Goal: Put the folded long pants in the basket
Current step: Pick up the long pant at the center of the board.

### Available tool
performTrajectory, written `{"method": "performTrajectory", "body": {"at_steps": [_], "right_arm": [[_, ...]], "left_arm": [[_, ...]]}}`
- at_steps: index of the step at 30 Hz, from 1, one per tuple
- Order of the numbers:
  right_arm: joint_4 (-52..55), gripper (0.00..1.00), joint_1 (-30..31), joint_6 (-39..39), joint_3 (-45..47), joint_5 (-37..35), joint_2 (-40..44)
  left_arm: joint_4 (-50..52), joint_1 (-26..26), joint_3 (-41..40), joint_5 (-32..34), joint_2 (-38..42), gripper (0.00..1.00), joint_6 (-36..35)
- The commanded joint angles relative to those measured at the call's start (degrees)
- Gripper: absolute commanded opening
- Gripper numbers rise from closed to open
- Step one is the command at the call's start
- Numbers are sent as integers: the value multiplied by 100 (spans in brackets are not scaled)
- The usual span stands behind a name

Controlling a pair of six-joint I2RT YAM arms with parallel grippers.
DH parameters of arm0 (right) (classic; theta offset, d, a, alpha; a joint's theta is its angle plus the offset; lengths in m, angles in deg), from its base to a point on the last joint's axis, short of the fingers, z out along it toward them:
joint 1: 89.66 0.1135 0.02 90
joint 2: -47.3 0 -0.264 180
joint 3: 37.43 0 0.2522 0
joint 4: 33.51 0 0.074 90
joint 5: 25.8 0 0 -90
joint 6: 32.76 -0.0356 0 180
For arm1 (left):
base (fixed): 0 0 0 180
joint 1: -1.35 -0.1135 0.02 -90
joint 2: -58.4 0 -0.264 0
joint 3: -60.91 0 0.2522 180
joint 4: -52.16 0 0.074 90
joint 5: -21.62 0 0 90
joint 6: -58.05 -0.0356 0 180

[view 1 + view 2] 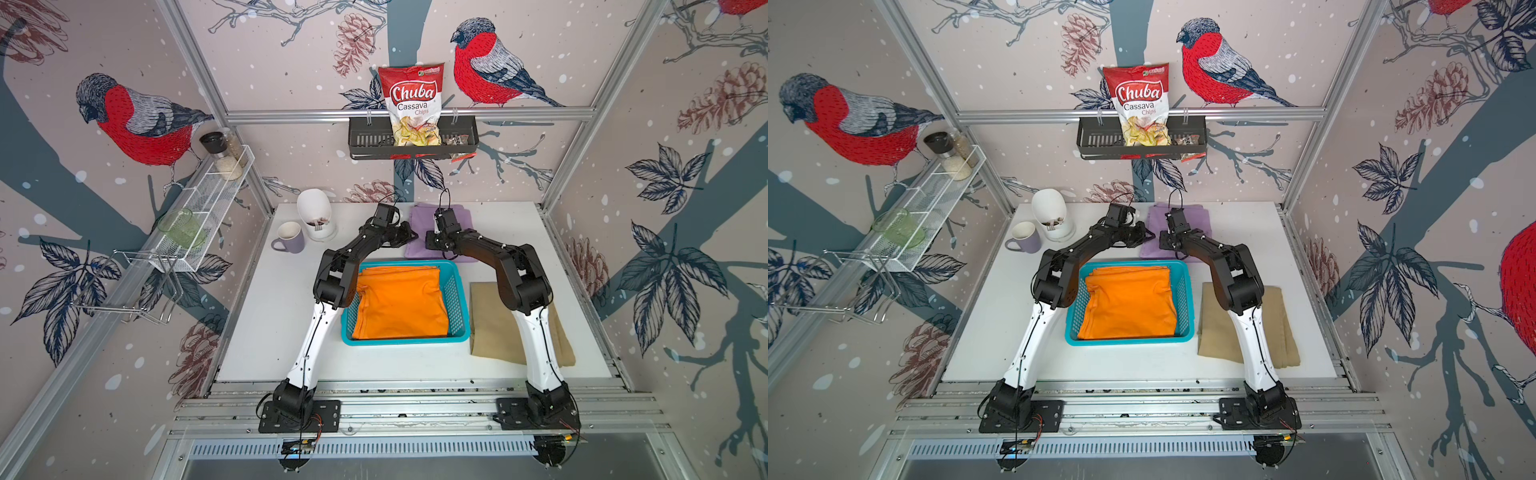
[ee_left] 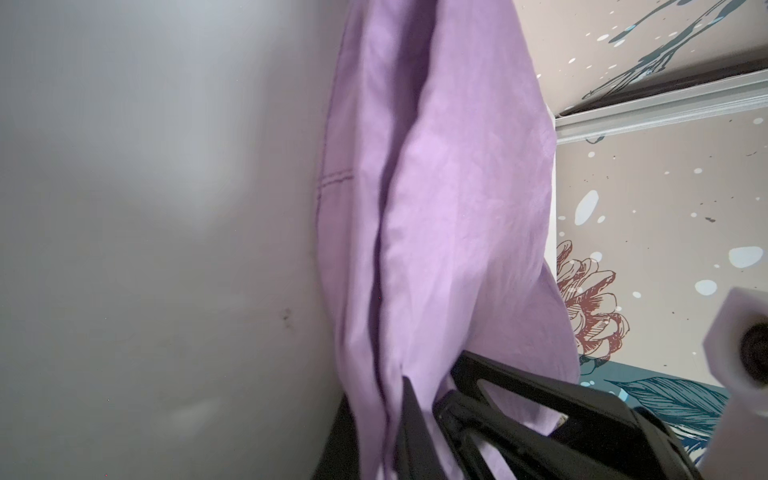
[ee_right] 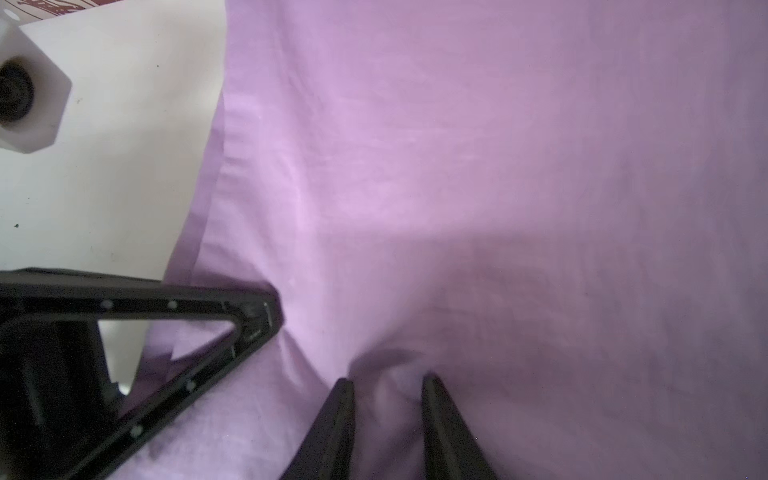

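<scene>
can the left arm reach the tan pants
probably not: the khaki tan folded cloth pants lie beyond the turquoise perforated plastic basket, under the right arm; the left tool is shut on lilac folded pants

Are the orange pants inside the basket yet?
Yes, inside: the orange pants lie flat within the turquoise basket, its walls around them.

Both top views are bright and evenly lit (shadows are soft), with wide-angle stretch toward the edges. Wrist views are dimmer, the lilac pants (image 2: 436,208) smeared close up.
</scene>
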Motion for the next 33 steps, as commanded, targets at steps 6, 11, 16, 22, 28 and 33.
{"method": "performTrajectory", "body": {"at_steps": [6, 11, 16, 22, 28, 33], "right_arm": [[1283, 50, -829, -335, 26, 1346, 643], [1148, 78, -1697, -364, 269, 1920, 911], [879, 87, -2333, -437, 601, 2489, 869], [731, 88, -2475, -282, 730, 2849, 581], [628, 85, -2147, -458, 555, 3049, 181], [259, 78, -2002, -835, 558, 3266, -67]], "left_arm": [[784, -9, 77, 207, -46, 0, -156], [900, -31, 77, 255, -6, 0, -252], [971, -66, 43, 246, -6, 0, -279], [1065, -99, 41, 261, -5, 0, -363], [1119, -123, 28, 276, -23, 0, -387], [1071, -124, -11, 263, -15, 0, -342]]}}
